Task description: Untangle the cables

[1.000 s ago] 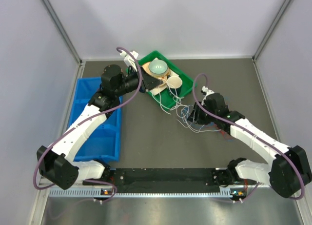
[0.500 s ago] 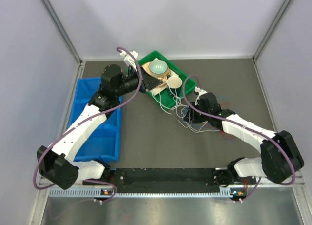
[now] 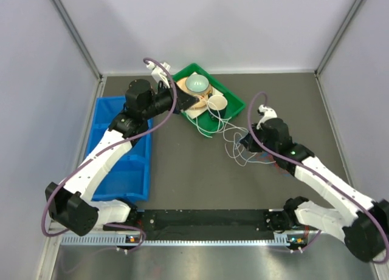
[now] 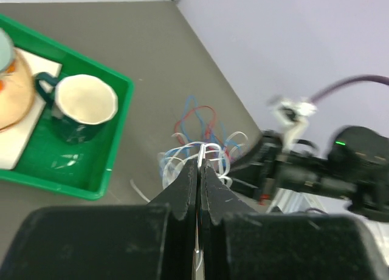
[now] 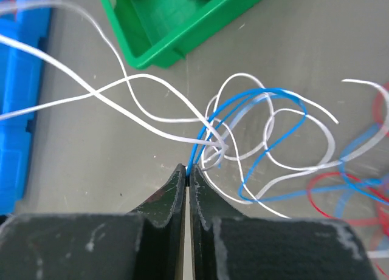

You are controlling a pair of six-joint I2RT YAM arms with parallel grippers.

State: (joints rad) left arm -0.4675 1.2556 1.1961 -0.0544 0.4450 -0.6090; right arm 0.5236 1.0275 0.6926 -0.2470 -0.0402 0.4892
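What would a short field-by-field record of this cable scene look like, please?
left gripper: shut on white cable
right gripper: shut on blue cable
red cable: loose on the table, looped among blue strands
tangle: beside the green tray, not yet separated
tray contents: upright mug, bowl, round wooden item, white board

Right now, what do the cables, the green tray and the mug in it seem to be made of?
The cables look like plastic-sheathed wire: thin, smooth white, blue and red strands holding soft loops. The green tray seems moulded plastic: slightly glossy, one even colour, rounded rim. The mug is probably glazed ceramic, dark outside, cream inside, thick rim; plastic cannot be excluded.
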